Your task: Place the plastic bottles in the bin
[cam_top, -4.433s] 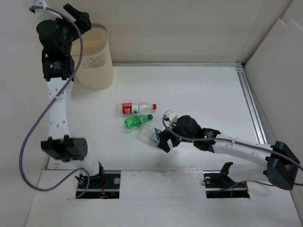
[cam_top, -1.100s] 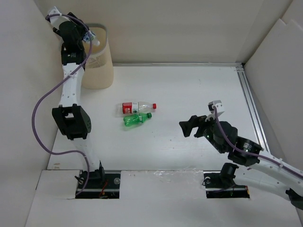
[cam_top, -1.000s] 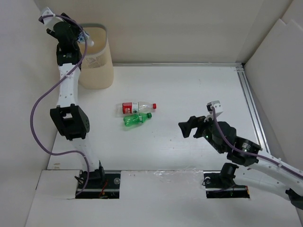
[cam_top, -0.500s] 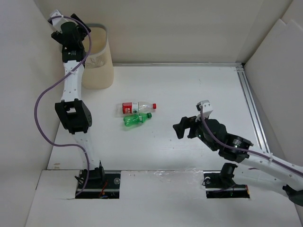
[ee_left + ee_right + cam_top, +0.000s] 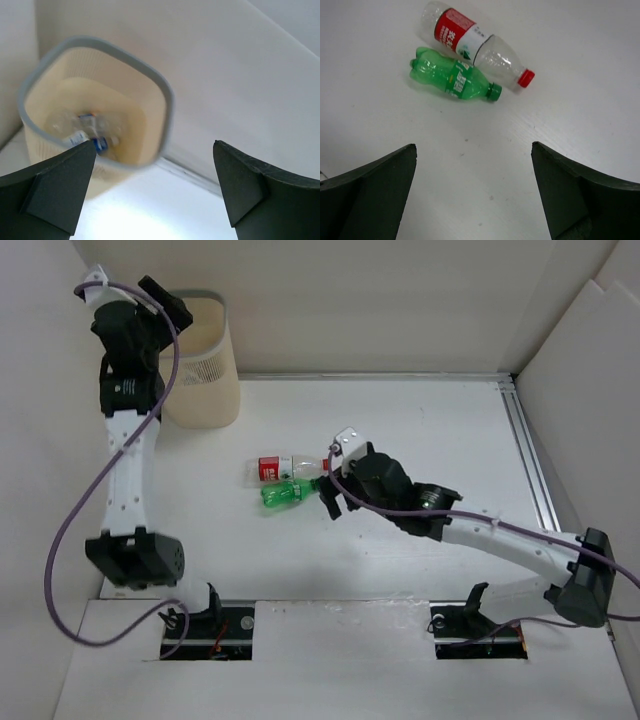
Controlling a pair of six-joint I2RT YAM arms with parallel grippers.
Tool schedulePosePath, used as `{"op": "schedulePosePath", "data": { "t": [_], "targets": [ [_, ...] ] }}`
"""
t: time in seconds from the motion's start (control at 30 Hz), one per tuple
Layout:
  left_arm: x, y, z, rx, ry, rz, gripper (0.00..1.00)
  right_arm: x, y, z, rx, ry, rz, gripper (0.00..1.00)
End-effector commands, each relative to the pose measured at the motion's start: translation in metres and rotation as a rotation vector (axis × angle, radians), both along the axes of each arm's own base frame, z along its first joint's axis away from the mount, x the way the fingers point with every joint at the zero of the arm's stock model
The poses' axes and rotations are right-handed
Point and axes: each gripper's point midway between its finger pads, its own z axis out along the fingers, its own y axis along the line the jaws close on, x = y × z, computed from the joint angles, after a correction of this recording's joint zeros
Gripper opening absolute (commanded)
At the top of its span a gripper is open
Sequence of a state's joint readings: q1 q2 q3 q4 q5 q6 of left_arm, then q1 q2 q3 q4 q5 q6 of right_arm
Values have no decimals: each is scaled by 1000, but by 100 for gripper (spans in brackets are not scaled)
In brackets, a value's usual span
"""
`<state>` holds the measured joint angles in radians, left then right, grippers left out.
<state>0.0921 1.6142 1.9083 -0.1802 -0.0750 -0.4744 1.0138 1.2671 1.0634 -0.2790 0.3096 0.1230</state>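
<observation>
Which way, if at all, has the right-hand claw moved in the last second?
Yes. The right gripper has swung leftward, ending just right of the green bottle, by its cap. That bottle and the red-labelled bottle have stayed put.

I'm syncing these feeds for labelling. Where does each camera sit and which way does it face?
Top external: above and behind the bases, facing down on the table; shows left arm, right arm, bin, red-label bottle, green bottle.
Left wrist: on the left arm, looking down into the bin at bottles inside; own open fingers in bottom corners.
Right wrist: on the right arm, facing down at both table bottles; own open fingers likewise.
Shared: bin, top and left wrist; two bottles, top and right wrist.
</observation>
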Motion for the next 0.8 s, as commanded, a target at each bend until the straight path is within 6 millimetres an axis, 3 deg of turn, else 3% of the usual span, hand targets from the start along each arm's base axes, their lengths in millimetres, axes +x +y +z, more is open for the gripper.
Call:
{"op": "schedulePosePath", "data": {
  "t": [0.0,0.03,0.07,0.1,0.13,0.17,0.2,0.23,0.3,0.37,0.4,0.43,0.53,0.57,0.63,0.67,0.77],
  "targets": [
    [-59,-47,-5,-57,-40,-192,100,32,32,45,-7,-143,80,100],
    [-54,-57,-36,-67,14,-237,100,36,36,29,-52,-132,91,100],
    [-78,-64,-28,-97,-21,-260,100,48,43,42,-40,-150,96,100],
    [-84,-74,-70,-123,52,-291,100,58,53,14,-128,-120,138,100],
    [-94,-82,-76,-123,49,-320,100,66,58,6,-156,-108,165,100],
    [-113,-91,-66,-124,1,-351,100,79,67,17,-147,-118,200,100],
    [-122,-105,-88,-131,42,-385,100,87,71,-22,-258,-61,245,100],
    [-130,-110,-92,-121,42,-401,100,94,74,-30,-285,-46,265,100],
    [-149,-119,-89,-101,26,-435,100,116,81,-49,-361,-31,282,98],
    [-160,-124,-90,-74,30,-477,100,131,83,-55,-386,-41,266,98],
    [-170,-123,-88,-65,29,-478,100,144,84,-47,-371,-56,247,98],
    [-173,-123,-90,-66,34,-478,100,149,89,-60,-377,-41,272,98],
    [-185,-121,-89,-15,34,-480,100,161,91,-65,-376,-12,309,98],
    [-187,-122,-87,-3,33,-492,100,163,94,-80,-396,10,327,98],
    [-195,-123,-83,11,28,-502,100,172,95,-80,-408,8,327,98],
    [-197,-125,-85,18,38,-519,100,173,95,-97,-431,40,332,98],
    [-204,-128,-81,20,26,-538,100,179,101,-103,-450,34,347,97]
  ]
}}
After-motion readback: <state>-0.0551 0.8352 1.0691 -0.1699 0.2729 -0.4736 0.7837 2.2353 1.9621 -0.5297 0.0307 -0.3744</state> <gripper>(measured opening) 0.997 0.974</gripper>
